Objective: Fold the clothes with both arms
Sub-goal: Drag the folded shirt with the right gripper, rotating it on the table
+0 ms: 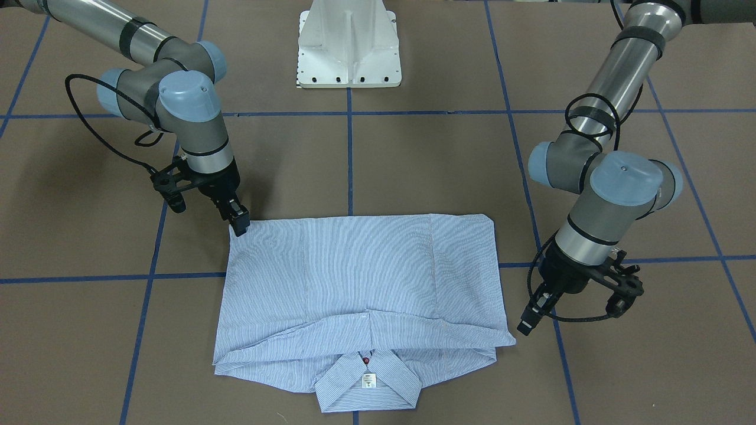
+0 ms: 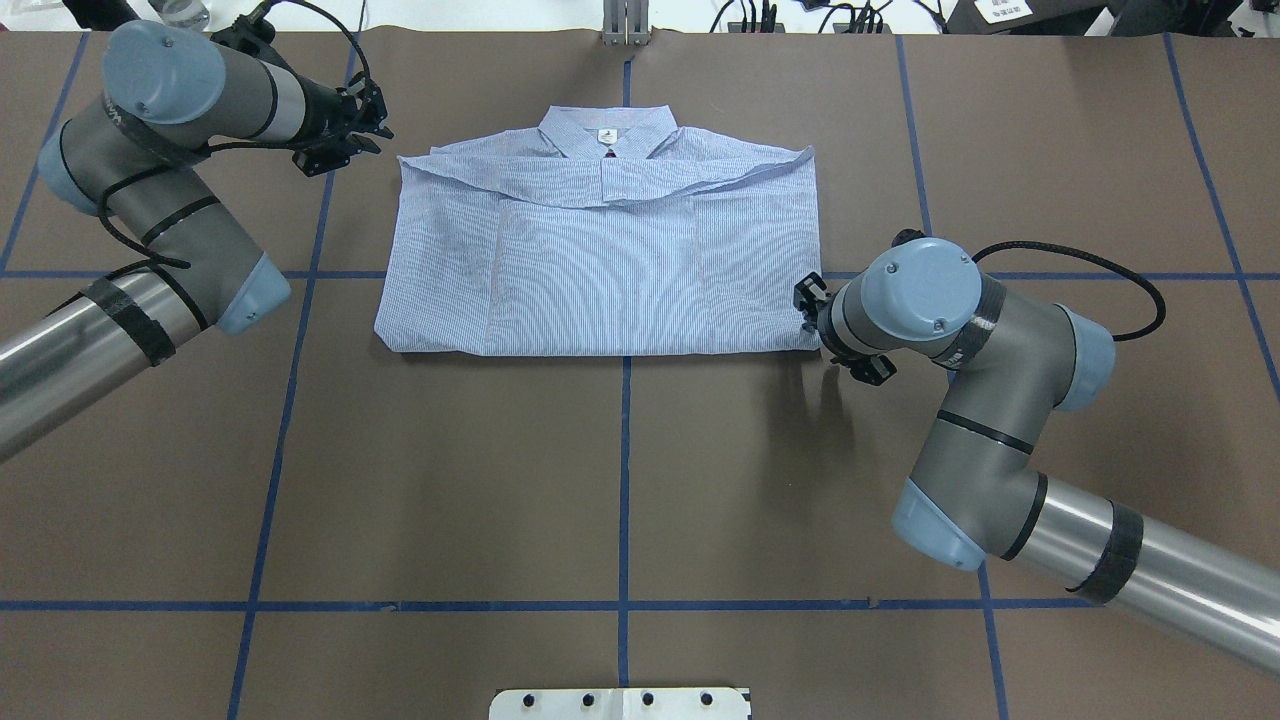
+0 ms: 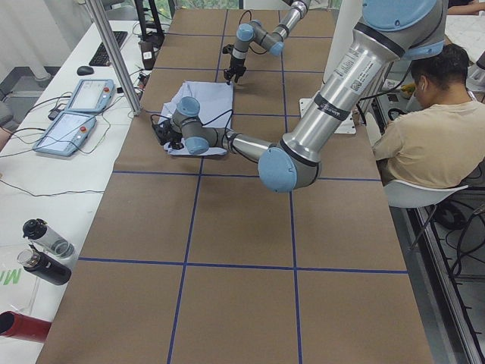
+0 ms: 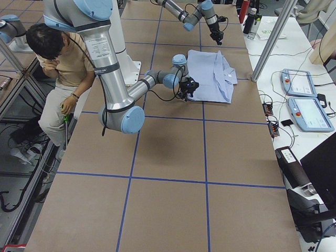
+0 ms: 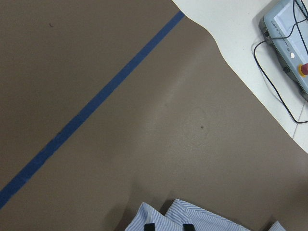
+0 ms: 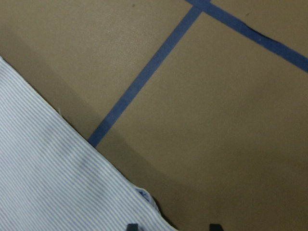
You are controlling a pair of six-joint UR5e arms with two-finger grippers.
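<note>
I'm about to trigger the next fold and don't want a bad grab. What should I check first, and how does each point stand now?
1. Shirt lies flat as a tidy rectangle, collar on the far side: ok.
2. Right claw is open, with the shirt's near corner edge between its fingers: ok.
3. Left claw is placed at the collar-side corner: ok.
4. Left claw's hold on the cloth: cannot tell.
</note>
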